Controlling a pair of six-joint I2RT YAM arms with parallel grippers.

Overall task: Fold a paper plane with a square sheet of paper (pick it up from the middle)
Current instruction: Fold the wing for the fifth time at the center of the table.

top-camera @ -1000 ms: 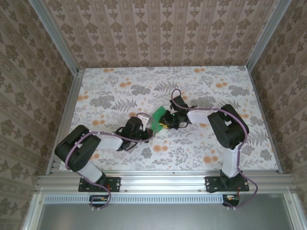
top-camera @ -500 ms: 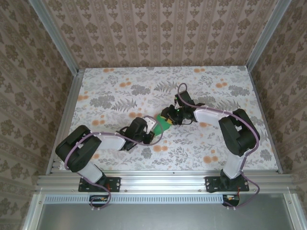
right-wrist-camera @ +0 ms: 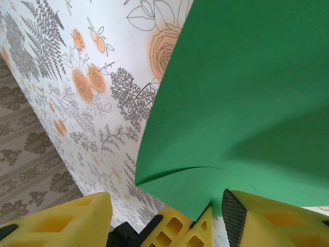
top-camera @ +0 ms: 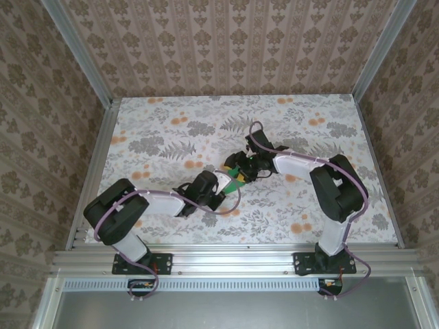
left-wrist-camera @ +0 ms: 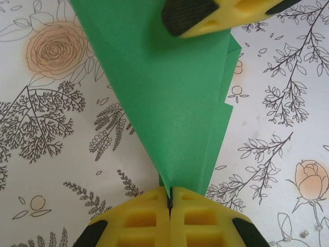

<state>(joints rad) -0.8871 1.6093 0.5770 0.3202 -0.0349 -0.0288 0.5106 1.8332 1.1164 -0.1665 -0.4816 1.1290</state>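
Note:
The green sheet of paper [top-camera: 235, 175] is folded into a tapering, pointed shape with layered flaps and sits near the middle of the table. In the left wrist view the paper [left-wrist-camera: 169, 92] narrows to a tip, and my left gripper [left-wrist-camera: 169, 198] is shut on that tip. From above, the left gripper [top-camera: 223, 179] is at the paper's near-left end. My right gripper [top-camera: 241, 168] stands at the far end. Its yellow fingers are spread wide in the right wrist view, so the right gripper [right-wrist-camera: 165, 198] is open around the paper's corner [right-wrist-camera: 247, 92] without pinching it. One right fingertip [left-wrist-camera: 205, 13] hovers over the paper.
The floral tabletop [top-camera: 158, 137] stretches wide to the left and back. Wallpapered walls [top-camera: 226, 48] close in three sides. An aluminium rail [top-camera: 226, 257] runs along the near edge by the arm bases.
The right gripper's jaws have spread apart and released the paper. The left gripper, still pinching the paper, has stayed in nearly the same place.

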